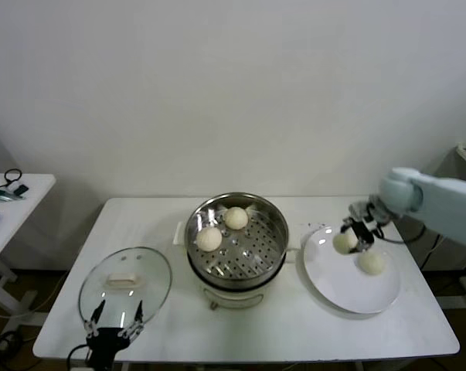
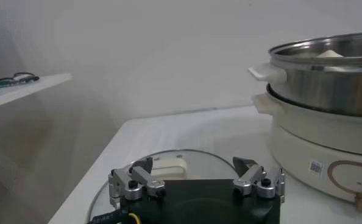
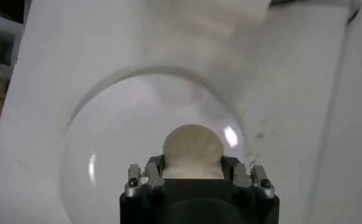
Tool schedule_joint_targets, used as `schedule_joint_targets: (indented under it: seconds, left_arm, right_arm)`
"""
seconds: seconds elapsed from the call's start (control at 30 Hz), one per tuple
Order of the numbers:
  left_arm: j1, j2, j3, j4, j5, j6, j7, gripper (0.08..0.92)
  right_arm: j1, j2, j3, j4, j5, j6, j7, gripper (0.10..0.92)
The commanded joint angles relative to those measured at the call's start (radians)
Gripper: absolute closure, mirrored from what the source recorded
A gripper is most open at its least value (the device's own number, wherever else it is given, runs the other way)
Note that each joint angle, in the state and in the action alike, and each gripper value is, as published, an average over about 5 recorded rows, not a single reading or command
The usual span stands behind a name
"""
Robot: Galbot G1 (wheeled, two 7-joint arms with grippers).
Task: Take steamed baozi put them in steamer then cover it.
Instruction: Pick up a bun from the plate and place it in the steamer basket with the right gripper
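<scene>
the right gripper (image 1: 350, 238) has its fingers closed on a bun (image 1: 345, 242) over the inner side of the white plate (image 1: 348, 297), the edge nearest the steamer (image 1: 236, 246). in the right wrist view the bun (image 3: 192, 151) sits squarely between the two fingers (image 3: 152, 173), so the grip looks centred; whether it has left the plate surface i cannot tell. a second bun (image 1: 372, 263) lies loose on the plate just beside the gripper, on the side away from the steamer.

the relation that matters next: the steamer lies toward the robot's left of the held bun, near, with only the plate rim and a strip of table (image 1: 294, 325) between. two buns (image 1: 209, 239) (image 1: 236, 218) already sit in the far-left part of the basket, touching or nearly so, leaving the near and right part of the perforated floor bare. that bare part is the side closest to the right arm, so a lift, a short carry leftward over the steamer rim and a drop there looks like the natural move. buns are round, so no axis to align.

the left gripper (image 1: 115, 314) waits fully spread and holding nothing at the near edge of the lid (image 1: 126, 287), which lies flat on the table left of the steamer, its handle (image 2: 169, 165) just ahead of the fingers.
</scene>
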Motion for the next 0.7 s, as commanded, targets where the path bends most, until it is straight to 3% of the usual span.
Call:
schedule_joint_targets:
  seconds: [0.03, 0.37, 0.7]
  left_arm:
    - [0.001, 0.001, -0.002, -0.002, 0.004, 0.001, 0.001, 0.177]
    - [0.010, 0.006, -0.014, -0.008, -0.001, -0.002, 0.000, 0.177]
    - [0.009, 0.009, -0.027, -0.008, -0.005, 0.000, 0.000, 0.177]
  right_arm:
    - [0.468, 0.229, -0.114, 0.096, 0.063, 0.316, -0.082, 0.406]
    - [0.321, 0.336, -0.014, 0.436, -0.094, 0.360, -0.023, 0.406]
    - [0.068, 0.432, -0.021, 0.359, -0.265, 0.339, 0.035, 0.406]
